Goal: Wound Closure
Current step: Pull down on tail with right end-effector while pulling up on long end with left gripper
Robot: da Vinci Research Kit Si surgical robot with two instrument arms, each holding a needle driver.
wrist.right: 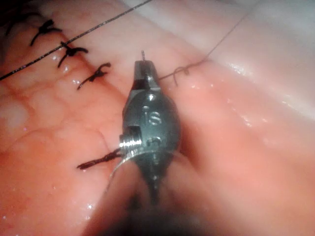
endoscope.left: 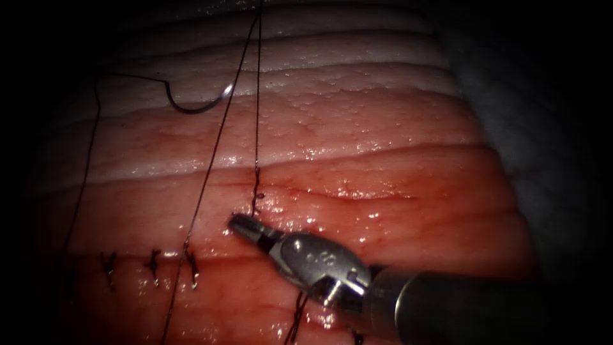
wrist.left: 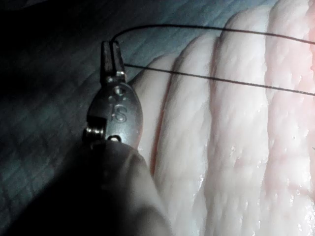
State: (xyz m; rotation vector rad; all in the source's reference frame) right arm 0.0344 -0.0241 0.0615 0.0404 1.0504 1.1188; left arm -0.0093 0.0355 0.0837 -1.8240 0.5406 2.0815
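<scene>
- Needle (endoscope.left: 199, 102) lay free on the pale tissue (endoscope.left: 383, 108) toward its far edge, beyond the cut, curve sagging toward the viewer, held by neither tool.
- Right hand (endoscope.left: 235, 223) sat just beside the knot (endoscope.left: 257, 195) at the cut, jaws together; whether they pinched thread I could not tell.
- Left hand (wrist.left: 111, 53) was closed on the thread (wrist.left: 221, 78), beyond the tissue's far edge.
- Needle lay up and left of the right hand, well apart.
</scene>
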